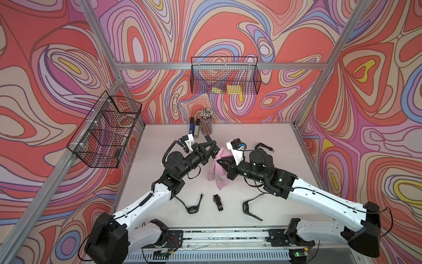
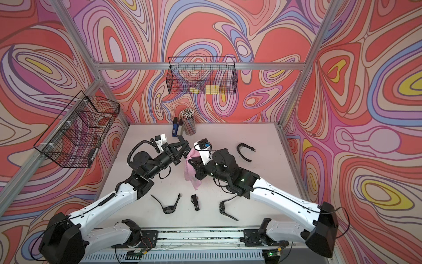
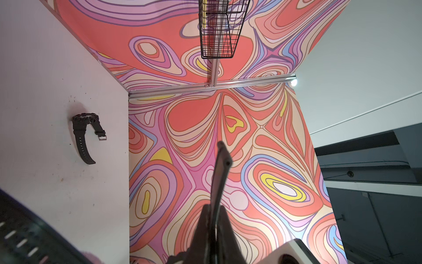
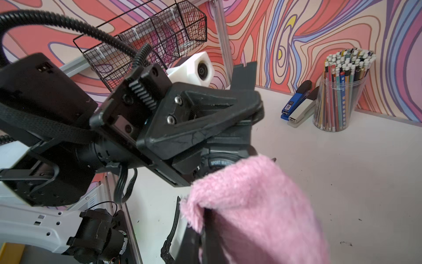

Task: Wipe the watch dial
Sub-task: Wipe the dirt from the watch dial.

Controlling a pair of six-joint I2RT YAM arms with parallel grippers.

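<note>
– Right wrist view first: what does the left end effector [image 4: 249, 128] have?
– Its jaws are clamped on a black plastic sport watch [image 4: 219, 162]. It holds the watch in the air over the middle of the white surface [image 1: 157, 137], somewhat toward the far edge. One strap end sticks up past the fingers.
– And the dial?
– It faces the right arm. Only its upper rim with white lettering shows. A pink fluffy cloth [image 4: 251, 205] covers the rest, its folded top lying against the dial.
– Who holds the cloth?
– The right end effector [image 1: 222, 162], closed tight on it. In both top views the cloth drapes over those fingers and hangs down toward the surface. Whether its tail touches the surface, I cannot tell.
– Left wrist view?
– The held strap shows edge-on between the closed fingers [image 3: 203, 228]. A second black strap watch [image 3: 85, 134] lies on the surface toward the far right corner.
– Anything else?
– Along the near edge lie a black open-strap wristwatch [image 1: 193, 206], a small black buckled watch [image 1: 218, 202] and a black curled wristwatch [image 1: 250, 209], each apart from the others. At the far edge stands a clear plastic cup of pencils [image 1: 206, 124]. A blue stapler [image 1: 191, 129] and a grey stapler [image 1: 196, 131] stand just beside it. A black wire basket [image 1: 225, 75] hangs on the back wall and a black wire rack [image 1: 105, 130] on the left wall.
</note>
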